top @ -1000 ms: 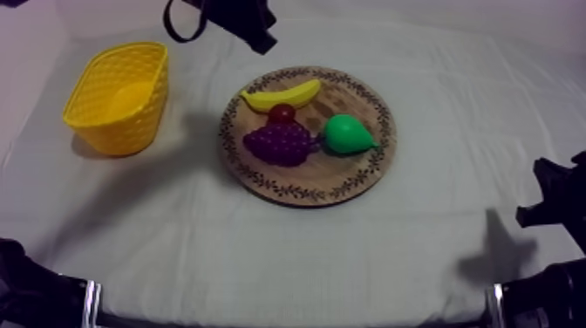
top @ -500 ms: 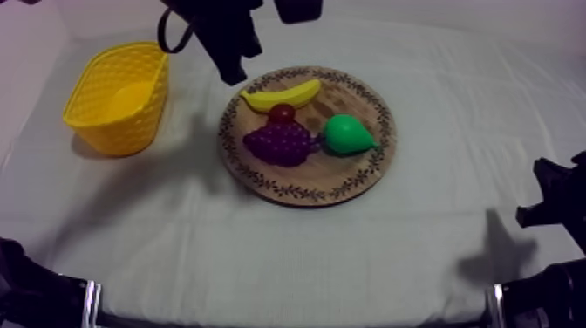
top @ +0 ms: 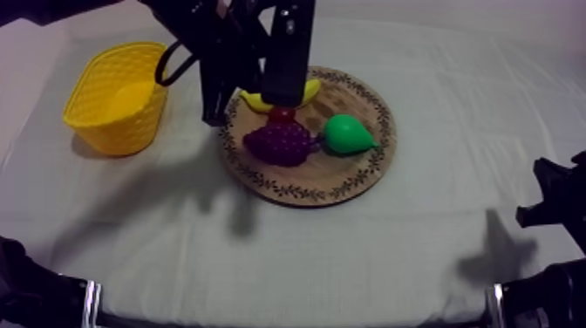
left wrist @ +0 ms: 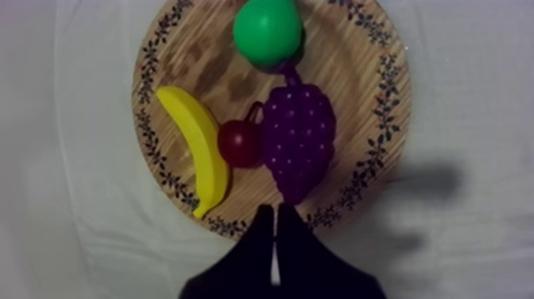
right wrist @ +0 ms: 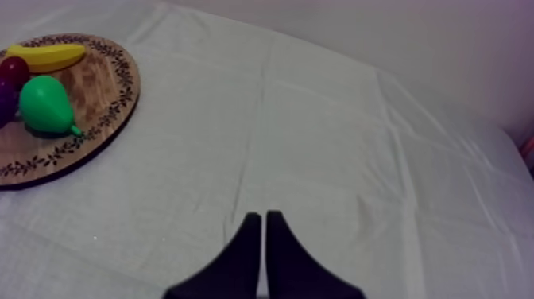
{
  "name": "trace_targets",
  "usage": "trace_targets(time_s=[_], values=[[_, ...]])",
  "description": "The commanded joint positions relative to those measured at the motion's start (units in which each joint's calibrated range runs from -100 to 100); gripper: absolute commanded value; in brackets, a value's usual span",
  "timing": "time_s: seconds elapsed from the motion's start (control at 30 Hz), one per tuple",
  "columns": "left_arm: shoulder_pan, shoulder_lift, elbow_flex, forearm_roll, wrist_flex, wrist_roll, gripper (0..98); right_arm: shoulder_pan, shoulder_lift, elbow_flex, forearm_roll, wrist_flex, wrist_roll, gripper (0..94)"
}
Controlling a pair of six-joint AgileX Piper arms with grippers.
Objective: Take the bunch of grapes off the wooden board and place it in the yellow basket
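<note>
The purple bunch of grapes [top: 279,142] lies on the round wooden board [top: 349,179], left of centre, with a small red fruit [top: 282,113] touching it. My left arm reaches in from the upper left. Its gripper [top: 214,115] hangs above the board's left rim, between the board and the yellow basket [top: 118,96]. In the left wrist view the fingers lie together as a narrow wedge [left wrist: 275,211] over the rim, just short of the grapes [left wrist: 298,139], holding nothing. My right gripper [top: 558,202] rests low at the right edge, and its wrist view shows it shut [right wrist: 263,216] over bare cloth.
A banana [left wrist: 197,151] lies along the board's far side, partly hidden under my left arm in the top view. A green pear [top: 347,133] sits right of the grapes. The basket stands empty at the far left.
My left arm has come down and forward from the back edge to the board's left rim, now covering part of the banana. The fruit and my right arm have not moved.
</note>
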Motion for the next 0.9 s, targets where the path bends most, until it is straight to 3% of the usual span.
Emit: trace_targets(time_s=[0.0, 0.13, 0.27, 0.47, 0.87], values=[[0.08, -0.30, 0.64, 0.13, -0.59, 0.15, 22.6, 0.01, 0.02, -0.01, -0.01, -0.02, 0.00, 0.3], [0.22, -0.68, 2.36, 0.05, -1.19, 1.21, 69.3, 0.01, 0.02, -0.01, -0.01, -0.02, 0.00, 0.3], [0.22, -0.58, 3.24, 0.10, -1.40, 2.22, 88.9, 0.01, 0.02, -0.01, -0.01, -0.02, 0.00, 0.3], [0.19, -0.23, 3.90, 0.15, -2.04, 2.89, 95.1, 0.01, 0.02, -0.01, -0.01, -0.02, 0.00, 0.3], [0.33, 5.40, 5.27, 0.29, -7.72, 3.95, 94.5, 0.01, 0.02, -0.01, -0.01, -0.02, 0.00, 0.3]])
